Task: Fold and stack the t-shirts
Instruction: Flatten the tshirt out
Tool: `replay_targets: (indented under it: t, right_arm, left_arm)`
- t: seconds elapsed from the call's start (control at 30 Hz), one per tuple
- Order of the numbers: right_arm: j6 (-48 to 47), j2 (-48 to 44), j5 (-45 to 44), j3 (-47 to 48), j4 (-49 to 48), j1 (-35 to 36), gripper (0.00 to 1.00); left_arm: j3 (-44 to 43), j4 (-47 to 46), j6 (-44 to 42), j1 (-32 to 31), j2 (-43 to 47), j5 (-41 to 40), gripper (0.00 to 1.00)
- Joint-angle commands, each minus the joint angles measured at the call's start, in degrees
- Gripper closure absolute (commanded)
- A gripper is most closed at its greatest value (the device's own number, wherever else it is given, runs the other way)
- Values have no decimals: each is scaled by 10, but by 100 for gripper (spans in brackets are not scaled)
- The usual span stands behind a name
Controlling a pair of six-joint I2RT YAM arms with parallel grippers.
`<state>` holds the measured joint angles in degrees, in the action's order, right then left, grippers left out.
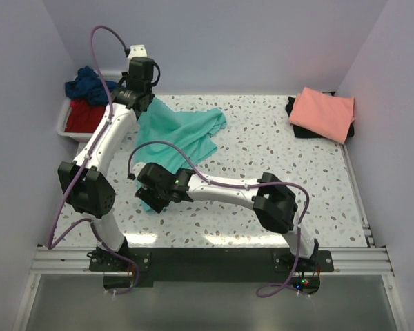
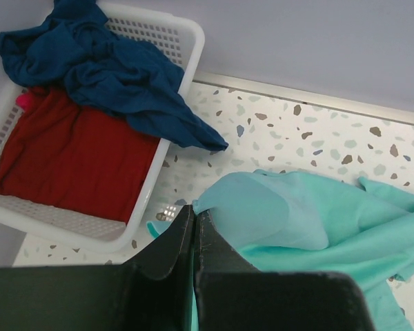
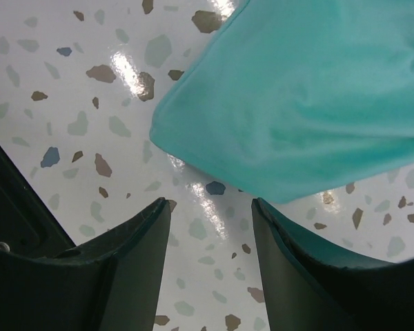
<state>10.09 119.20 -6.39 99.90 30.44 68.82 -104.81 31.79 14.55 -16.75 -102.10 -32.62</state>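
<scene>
The turquoise t-shirt (image 1: 186,134) lies crumpled on the speckled table, stretched from back left toward the front. My left gripper (image 1: 142,103) is shut on its far corner, and the cloth (image 2: 310,221) bunches at the closed fingertips (image 2: 194,214). My right gripper (image 1: 154,196) hovers open over the shirt's near corner (image 3: 297,103), with only bare table between its fingers (image 3: 210,207). A salmon-pink t-shirt (image 1: 323,112) lies folded on a black one (image 1: 298,128) at the back right. Navy (image 2: 117,72) and red (image 2: 69,155) t-shirts sit in the tub.
A white plastic tub (image 1: 62,125) stands at the back left against the wall, close to my left gripper; its rim (image 2: 192,41) shows in the left wrist view. Walls enclose the table on three sides.
</scene>
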Motion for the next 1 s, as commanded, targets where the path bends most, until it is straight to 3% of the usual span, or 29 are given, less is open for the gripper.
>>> replay_targets:
  t: [0.0, 0.33, 0.97]
  right_arm:
    - [-38, 34, 8, 42, 28, 11, 45]
    - [-67, 80, 14, 110, 37, 24, 45]
    - [-98, 142, 62, 153, 16, 41, 45]
  left_arm:
    - [0, -16, 17, 22, 3, 4, 100]
    - [0, -7, 26, 40, -13, 37, 100]
    - [20, -19, 15, 81, -11, 80, 100]
